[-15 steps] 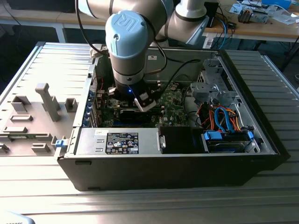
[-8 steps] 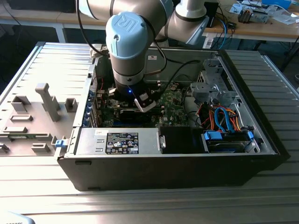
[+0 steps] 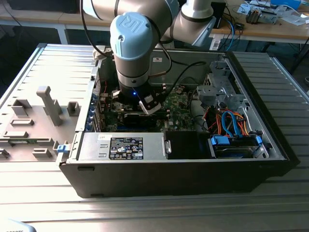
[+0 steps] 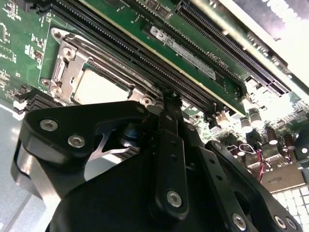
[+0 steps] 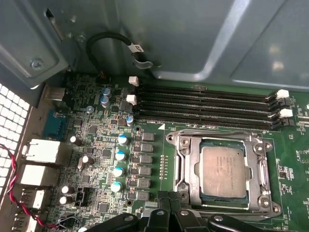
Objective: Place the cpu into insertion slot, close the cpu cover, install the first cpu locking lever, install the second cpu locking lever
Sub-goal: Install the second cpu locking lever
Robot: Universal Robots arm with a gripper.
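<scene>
1. The pincer (image 5: 170, 209) sits low in the middle of the first wrist view, its black fingers (image 5: 164, 200) drawn close together with a thin gap between the tips. They point at the near rim of the cpu cover (image 5: 186, 164); whether they pinch anything there cannot be told.
2. In the second wrist view the pincer (image 4: 173, 104) fills the lower half of the frame, its tip just beside the corner of the insertion slot (image 4: 65, 72) at upper left.
3. The cpu (image 5: 226, 171), pale silvery-grey and square, lies flat inside the insertion slot, right of centre in the first wrist view. In the second wrist view its pale top (image 4: 99, 89) shows through the frame's window.
4. The cpu cover lies down around the chip as a silver frame, its square window showing the chip's metal top.
5. Four long black memory slots (image 5: 207, 104) run across the frame above the socket, on the green motherboard (image 5: 96, 145).
6. In the exterior view the arm (image 3: 135, 43) reaches down from top centre into the open computer case (image 3: 183, 169), which lies on the ribbed metal bench (image 3: 48, 193). Grey fixture blocks (image 3: 48, 104) stand on the bench at the exterior view's left.
</scene>
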